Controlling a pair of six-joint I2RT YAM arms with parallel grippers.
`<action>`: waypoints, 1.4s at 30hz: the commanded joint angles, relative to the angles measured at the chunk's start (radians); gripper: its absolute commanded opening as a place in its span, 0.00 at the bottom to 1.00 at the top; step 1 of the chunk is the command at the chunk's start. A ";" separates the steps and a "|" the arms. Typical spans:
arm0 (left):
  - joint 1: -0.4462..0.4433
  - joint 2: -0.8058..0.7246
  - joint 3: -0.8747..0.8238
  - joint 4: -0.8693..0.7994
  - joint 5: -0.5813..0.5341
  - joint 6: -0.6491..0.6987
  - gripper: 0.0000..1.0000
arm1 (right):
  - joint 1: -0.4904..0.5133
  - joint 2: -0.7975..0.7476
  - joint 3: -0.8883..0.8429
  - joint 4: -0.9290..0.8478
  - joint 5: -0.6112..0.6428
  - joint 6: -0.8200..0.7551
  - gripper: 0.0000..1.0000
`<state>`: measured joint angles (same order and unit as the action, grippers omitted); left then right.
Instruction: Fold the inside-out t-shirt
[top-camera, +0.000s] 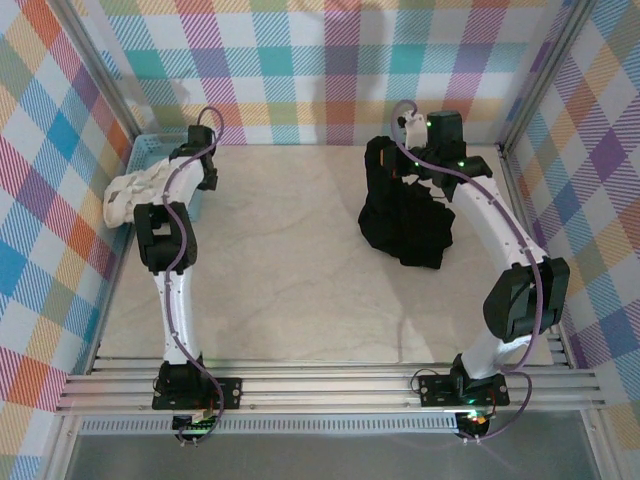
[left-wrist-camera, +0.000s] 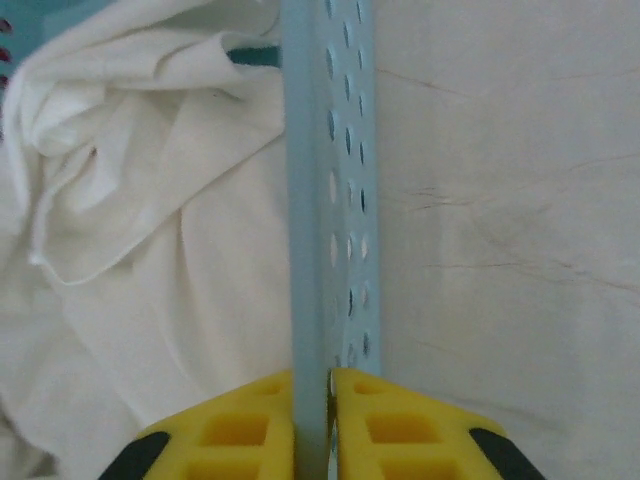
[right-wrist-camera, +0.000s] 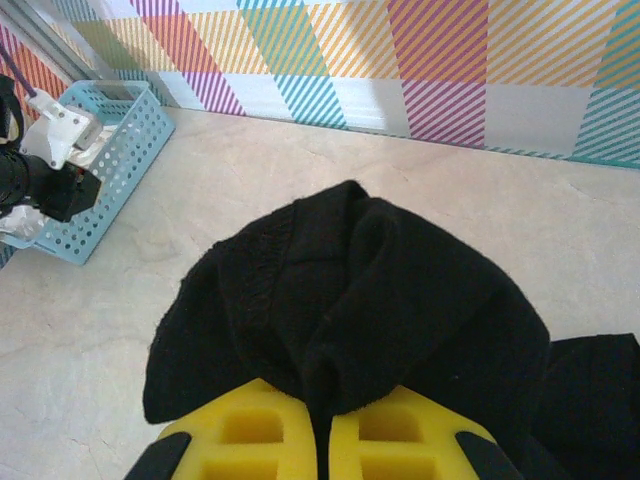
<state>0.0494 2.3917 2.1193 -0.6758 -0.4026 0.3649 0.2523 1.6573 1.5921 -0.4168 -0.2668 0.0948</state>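
My right hand (right-wrist-camera: 320, 405) grips the large black cloth inside-out t-shirt (top-camera: 405, 228), bunched at the pale worktop's (top-camera: 290, 280) far right, my left hand (left-wrist-camera: 312, 385) pinches the perforated blue plastic basket's (left-wrist-camera: 345, 200) wall; I judge this the pick-up step, and spreading it flat comes next.

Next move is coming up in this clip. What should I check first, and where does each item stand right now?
1. Right tool gripping the inside-out t-shirt: ok, shut on a bunch of it.
2. T-shirt spread flat for folding: not ok, it is crumpled in a heap.
3. Left tool free to help: not ok, it pinches the blue basket wall.
4. White cloth apart from the shirt: ok, it sits at the basket.
5. Which side of the shirt faces out: cannot tell.
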 joint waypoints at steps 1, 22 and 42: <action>0.044 0.031 0.069 -0.009 -0.090 0.100 0.28 | 0.022 0.004 0.039 0.035 -0.038 0.021 0.00; -0.001 -0.932 -0.726 0.384 0.602 -0.668 0.72 | 0.261 0.098 0.952 -0.395 0.046 -0.077 0.00; -0.398 -1.273 -1.317 0.433 0.602 -0.674 0.79 | 0.125 0.713 1.141 -0.866 0.501 -0.172 0.67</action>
<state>-0.2829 1.1126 0.8452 -0.2340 0.1749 -0.3527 0.3016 2.5702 2.8040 -1.1507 0.1551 -0.0288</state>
